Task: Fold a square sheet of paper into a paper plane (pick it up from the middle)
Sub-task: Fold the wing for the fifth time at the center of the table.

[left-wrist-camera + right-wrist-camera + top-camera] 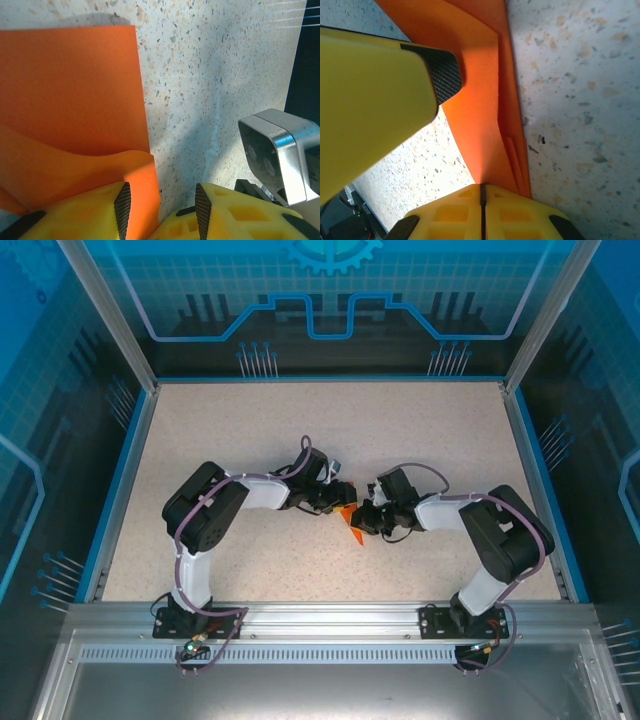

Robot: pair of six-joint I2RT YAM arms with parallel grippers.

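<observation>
**Orange paper (351, 525) pinched at 1 end, fold only half made**

We find the orange paper near the middle of the worktop (300, 430), between the 2 arms. From above, the left pincer (335, 498) sits at about 10 o'clock of it and the right pincer (370, 520) at about 3 o'clock, the 2 very near each other.

In the right wrist view the right pincer is clenched. Its fingers meet at 6 o'clock, and a narrowing end of the paper runs into the seam, so we judge it to be grasping the paper there. In the left wrist view the left pincer is released. Its fingers stand apart, with the edge of a raised, bowed flap in the gap and a flat layer on the worktop toward 11 o'clock.

We see 3 risks:
- The flap bows instead of lying flat, so if the left pincer closes now it could set a crooked crease.
- The right grip holds only a thin end, so a pull could tear the paper or let it slip out.
- The pincers work so near each other that a careless move could knock them together.
</observation>
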